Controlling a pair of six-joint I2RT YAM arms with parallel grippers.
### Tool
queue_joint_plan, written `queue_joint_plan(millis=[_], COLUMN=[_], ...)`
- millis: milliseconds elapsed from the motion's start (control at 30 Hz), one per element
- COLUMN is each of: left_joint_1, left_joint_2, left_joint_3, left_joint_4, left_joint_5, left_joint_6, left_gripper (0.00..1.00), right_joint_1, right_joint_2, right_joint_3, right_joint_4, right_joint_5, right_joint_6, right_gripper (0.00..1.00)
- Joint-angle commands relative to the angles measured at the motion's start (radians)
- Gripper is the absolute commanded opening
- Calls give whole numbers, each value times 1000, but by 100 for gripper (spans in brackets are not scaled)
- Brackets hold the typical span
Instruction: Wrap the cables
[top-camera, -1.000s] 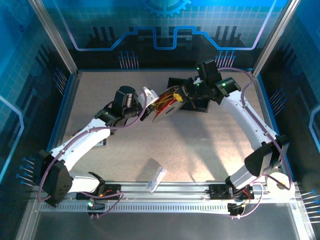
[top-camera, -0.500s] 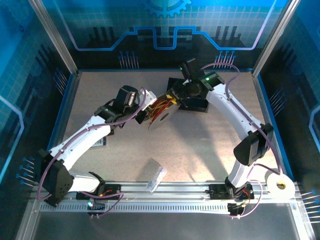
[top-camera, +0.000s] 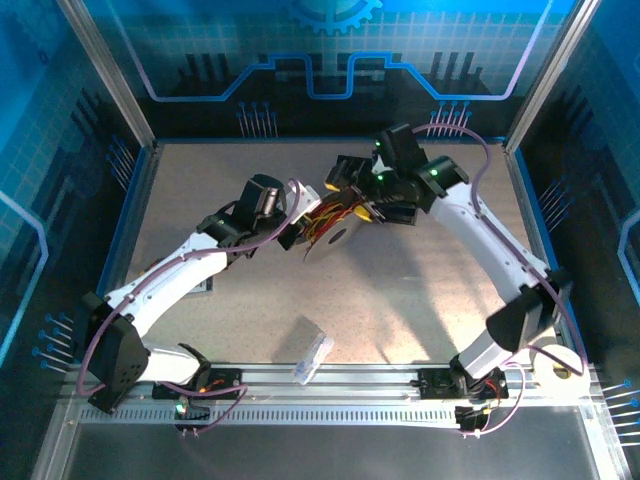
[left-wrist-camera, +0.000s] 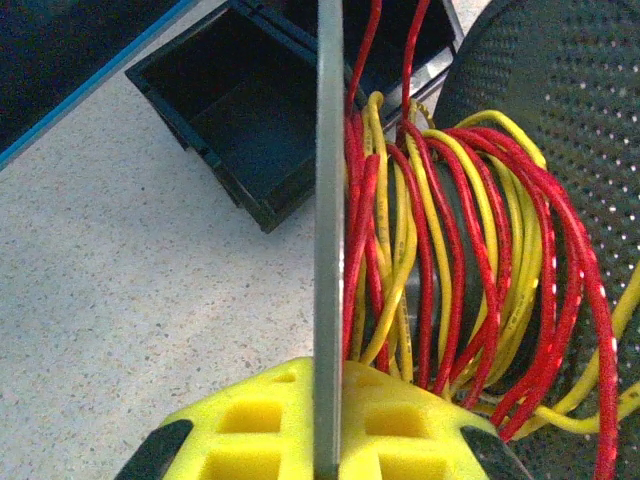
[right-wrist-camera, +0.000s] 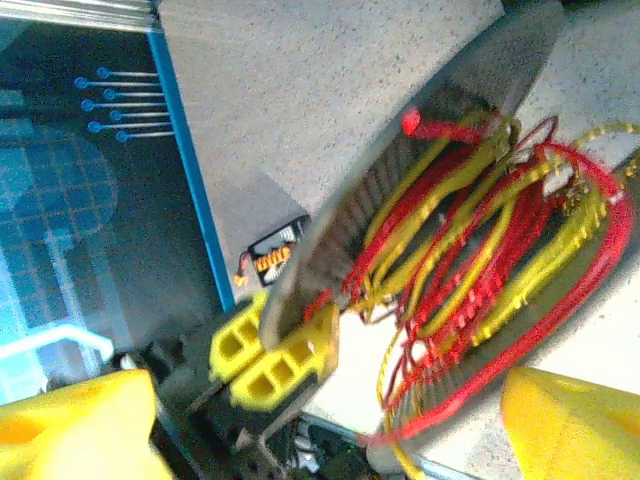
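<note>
Thin red and yellow cables (left-wrist-camera: 450, 250), wound in loose mixed turns around a black perforated spool (left-wrist-camera: 560, 90), a few loops hung slack

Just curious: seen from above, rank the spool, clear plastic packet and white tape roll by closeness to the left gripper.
1. Spool, clamped in the left gripper.
2. Clear plastic packet, front centre.
3. White tape roll, front right corner.

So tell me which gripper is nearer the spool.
Left. The left gripper grips the spool by its flange; the right gripper stands open just short of the wound cables.
</note>
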Motion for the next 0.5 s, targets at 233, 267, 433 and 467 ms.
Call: queue_joint_plan(millis=[233,267,433,467], left_joint_1=[33,33,34,33], left_joint_2=[-27,-30,-49,-49], left_joint_3=[11,8,-6,-7], left_joint_4=[177,177,171,170], left_joint_5=[92,97,122,130], left_joint_6=[-69,-67,-62,-64], left_gripper=[0,0,0,0], right_joint_1=[-14,-14,-36,-56], right_joint_2=[-180,-195,-332,-340], right_joint_3=[-203,-206,-306,-310], right_joint_4=[98,95,205,207], right_joint_5=[-63,-42,71,75], right_joint_6=[-289,-343,-676,-696], right_gripper=[100,98,91,92])
